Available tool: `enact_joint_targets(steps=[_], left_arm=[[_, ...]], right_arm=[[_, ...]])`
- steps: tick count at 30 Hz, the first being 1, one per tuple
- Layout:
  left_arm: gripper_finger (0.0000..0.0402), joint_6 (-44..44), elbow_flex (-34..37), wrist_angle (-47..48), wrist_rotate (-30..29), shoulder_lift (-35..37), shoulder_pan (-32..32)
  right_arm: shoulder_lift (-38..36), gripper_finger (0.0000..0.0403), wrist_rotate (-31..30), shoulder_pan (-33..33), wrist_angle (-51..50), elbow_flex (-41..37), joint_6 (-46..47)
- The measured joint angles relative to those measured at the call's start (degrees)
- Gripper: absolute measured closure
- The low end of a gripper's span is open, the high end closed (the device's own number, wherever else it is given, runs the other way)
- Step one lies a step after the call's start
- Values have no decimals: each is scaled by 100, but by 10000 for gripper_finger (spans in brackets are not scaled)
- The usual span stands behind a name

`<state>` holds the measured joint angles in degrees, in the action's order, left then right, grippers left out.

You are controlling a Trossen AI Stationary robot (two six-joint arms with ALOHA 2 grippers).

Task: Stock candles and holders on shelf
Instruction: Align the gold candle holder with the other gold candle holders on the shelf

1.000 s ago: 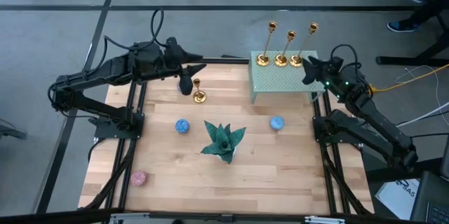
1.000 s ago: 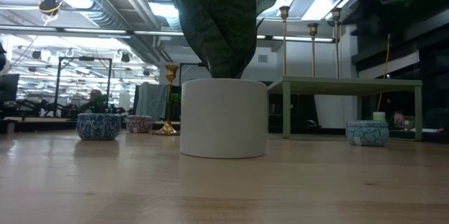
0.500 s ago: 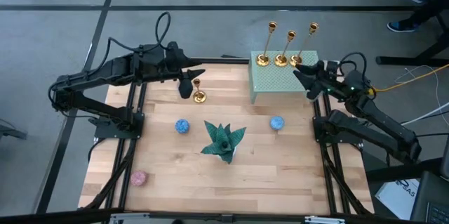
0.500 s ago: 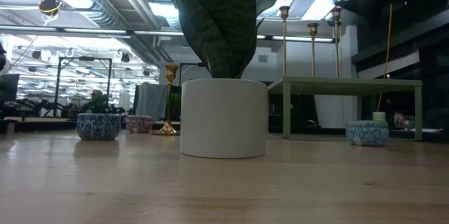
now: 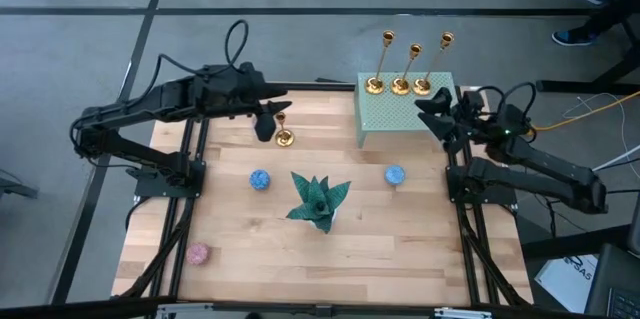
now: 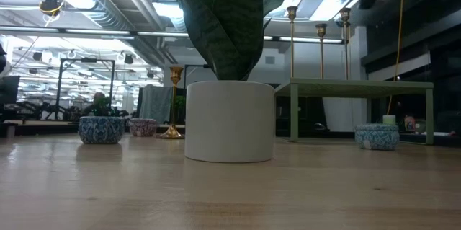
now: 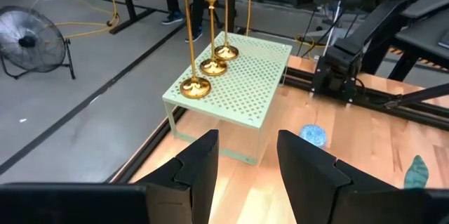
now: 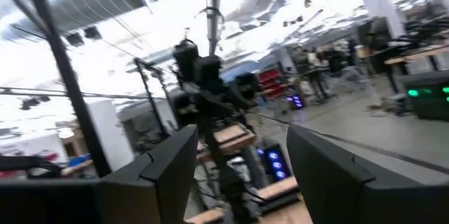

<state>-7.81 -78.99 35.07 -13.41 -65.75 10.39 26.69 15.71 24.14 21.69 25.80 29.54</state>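
Three gold holders [image 5: 400, 83] stand by their round bases on the far edge of the pale green shelf [image 5: 405, 114]. A fourth holder [image 5: 284, 135] stands on the wooden table near its far left. My left gripper [image 5: 266, 122] hovers just left of it, open and empty, as the left wrist view [image 7: 245, 175] shows. Two blue candles [image 5: 260, 179] [image 5: 394, 174] and a pink candle [image 5: 198, 253] lie on the table. My right gripper [image 5: 432, 111] is at the shelf's right end, open and tipped up toward the room [image 8: 242, 175].
A teal spiky plant ornament [image 5: 318, 199] in a white pot [image 6: 229, 120] stands mid-table between the two blue candles. The near half of the shelf top is bare. The arm frames run along the table's left and right edges.
My right arm has swung at the shelf's right end, and its gripper has risen and tipped from pointing down to pointing slightly upward; in the low view it has gone up out of the picture. Candles and holders have stayed where they were.
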Motion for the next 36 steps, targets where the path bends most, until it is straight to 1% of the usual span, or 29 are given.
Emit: enact_joint_targets(steps=[3, 8, 10, 17, 20, 23, 27, 30, 33, 36], left_arm=[[258, -1, 1, 2, 33, -71, 0], [258, -53, 1, 198, 402, -282, 0], [258, -49, 1, 329, 464, -391, 0], [258, 260, 1, 1206, 452, -747, 0], [258, 157, 1, 1575, 449, -868, 0], [259, 150, 1, 2252, 591, -879, 21], [259, -53, 1, 2906, 544, -855, 127], [259, -167, 142, 2750, 545, -836, 206], [259, -212, 600, 2453, 562, -823, 289], [258, -468, 1171, 2027, 531, -822, 422]], right_arm=[[217, 178, -20, -173, 212, 0, 7], [583, 178, -97, -388, 297, 0, 30], [721, 178, -99, -455, 291, 0, 29], [1108, 178, -110, -539, 273, 0, 9], [1209, 178, -110, -539, 274, 0, 5], [1280, 178, -110, -538, 270, 0, 5], [1346, 178, -109, -537, 243, 0, -119], [1347, 178, -109, -537, 234, 0, -301], [1347, 178, -110, -537, 230, 0, -442], [1347, 178, -110, -537, 213, 0, -449]])
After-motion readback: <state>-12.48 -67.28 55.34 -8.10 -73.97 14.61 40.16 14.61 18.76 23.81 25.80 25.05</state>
